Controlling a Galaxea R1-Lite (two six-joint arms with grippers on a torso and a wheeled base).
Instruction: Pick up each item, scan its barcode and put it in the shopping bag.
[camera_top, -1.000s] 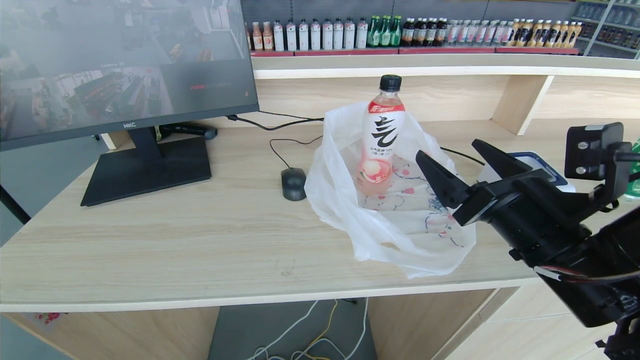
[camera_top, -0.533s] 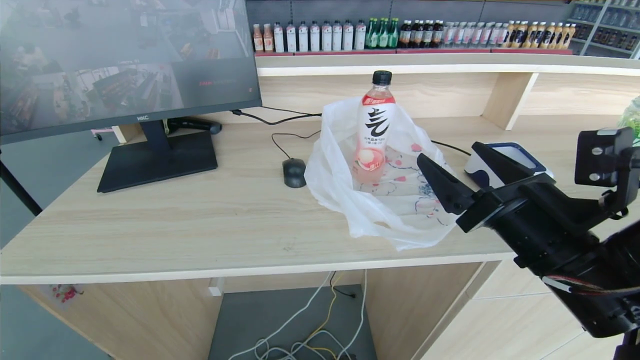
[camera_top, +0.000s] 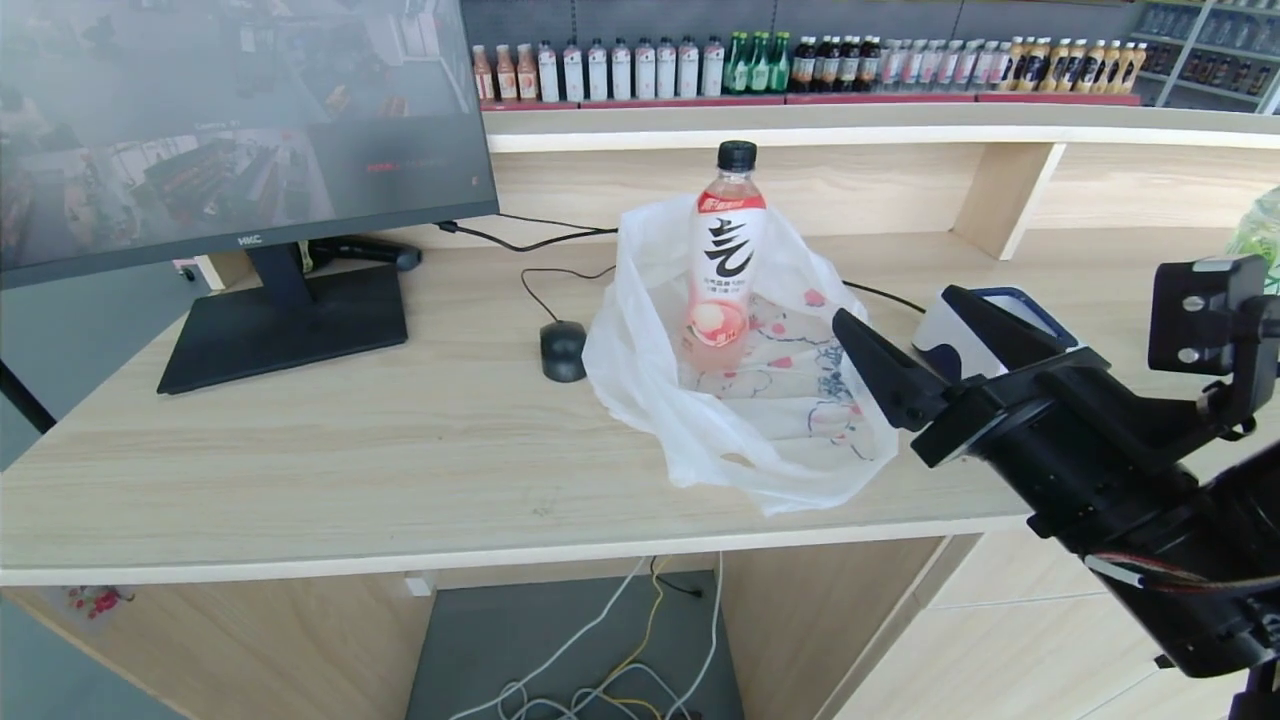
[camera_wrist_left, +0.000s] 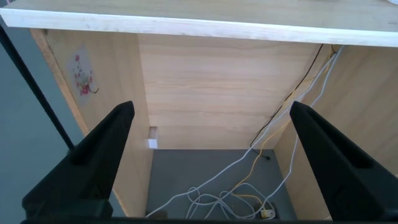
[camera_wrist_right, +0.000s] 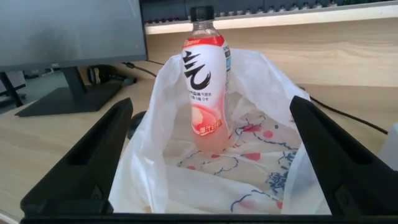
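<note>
Our right end effector (camera_top: 894, 304) is wide open and holds nothing. Its two black fingers point toward the shopping bag (camera_top: 640, 370) from just beside the bag's right side. Our left end effector (camera_wrist_left: 211, 112) is also spread wide and empty. It sits below the tabletop's front edge and faces the wooden panel and the loose cables (camera_wrist_left: 249, 186) underneath.

The bottle (camera_top: 722, 270) stands upright inside the open white shopping bag in the middle of the tabletop (camera_top: 350, 450). It has a black cap and holds a pink drink. Its white wrap carries a red band at the top, one large black brush-stroke character and a peach picture low down. We cannot make out the fine print under the character. The bag's inner side shows a cartoon drawing in blue outline with red and pink spots.

Behind the right end effector's fingers sits a white scanner (camera_top: 945, 325) with a dark-rimmed window. A black mouse (camera_top: 563, 350) lies just left of the bag. Farther left stands a monitor (camera_top: 230, 110) showing camera feeds, with a small pale logo on its bezel and red lettering too small to read. A shelf (camera_top: 800, 98) of drink bottles runs along the back.
</note>
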